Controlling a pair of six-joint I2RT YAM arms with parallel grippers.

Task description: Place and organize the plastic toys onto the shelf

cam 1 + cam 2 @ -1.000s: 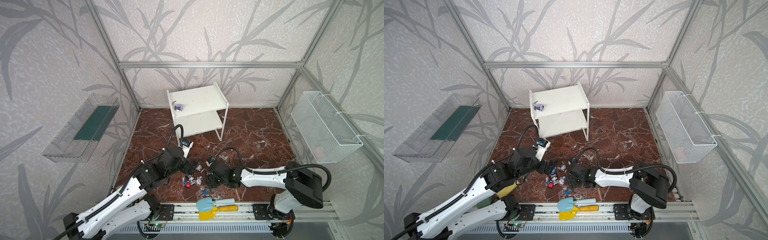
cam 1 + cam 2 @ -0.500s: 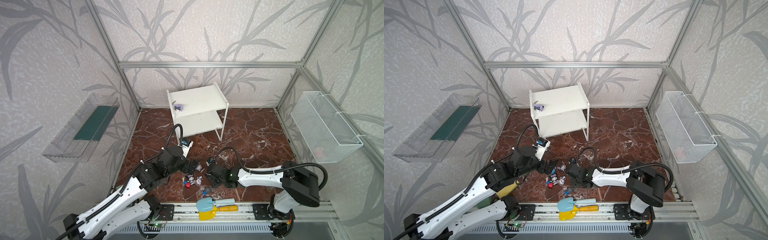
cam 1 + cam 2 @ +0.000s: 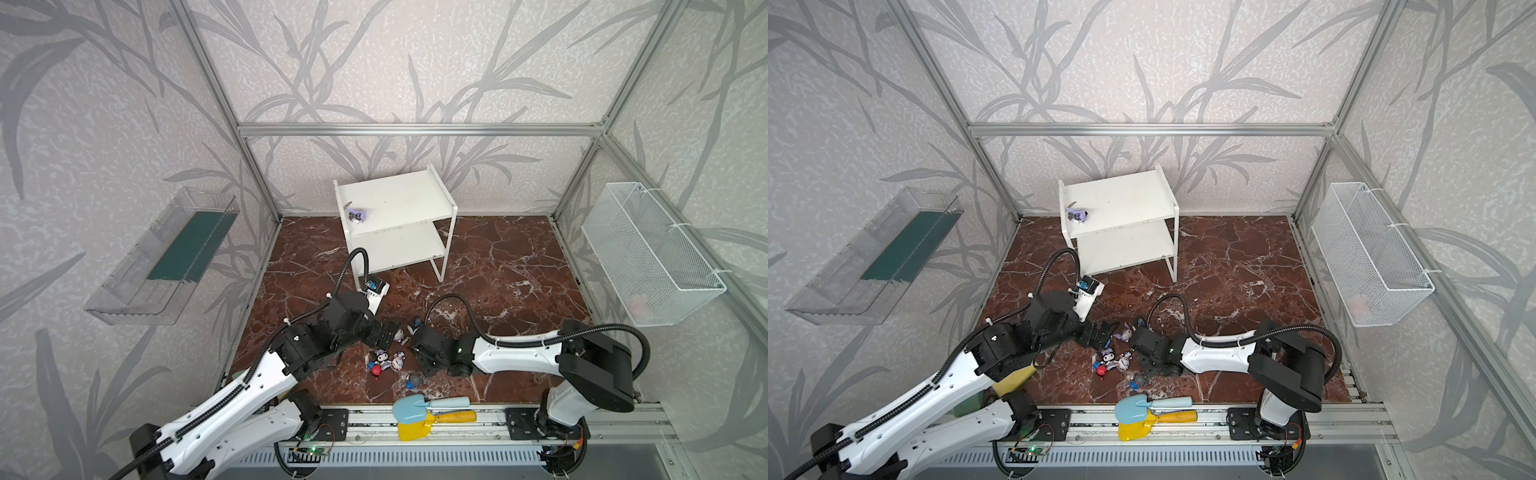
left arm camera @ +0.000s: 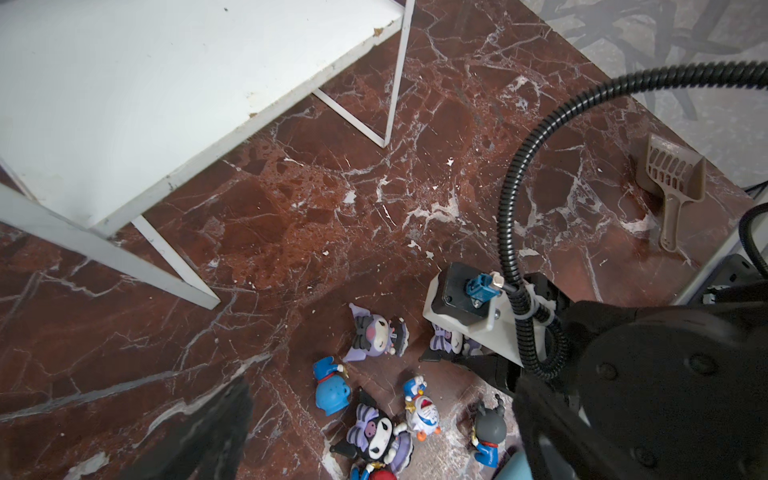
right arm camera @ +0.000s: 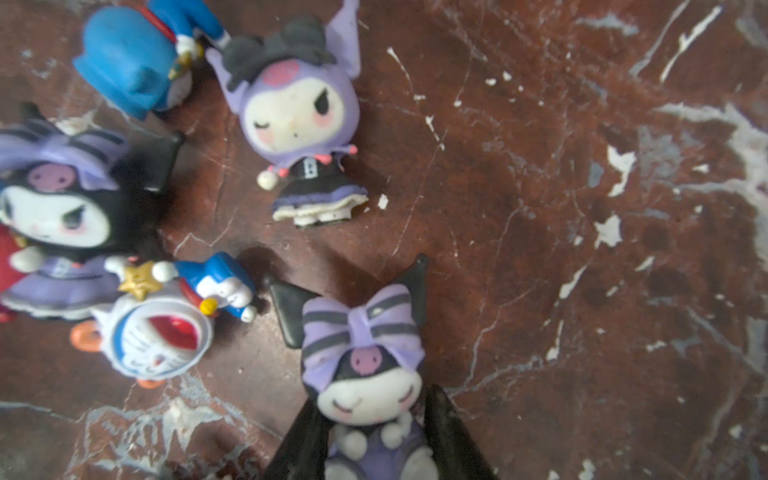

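Right gripper (image 5: 374, 415) is pinching the bow-topped purple figurine (image 5: 365, 353) on the near marble floor (image 3: 498, 270), jaws narrowed onto its body, presumably for lifting to the far shelf (image 3: 399, 199); left gripper (image 3: 384, 334) is hovering wide open, empty.

Seemingly marble floor (image 3: 498, 266) with shelf (image 3: 395, 199), figurines (image 3: 384, 361)

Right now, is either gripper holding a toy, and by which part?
The right gripper pinches the purple-bow figurine by its body, just below the head. The left gripper is open and empty.
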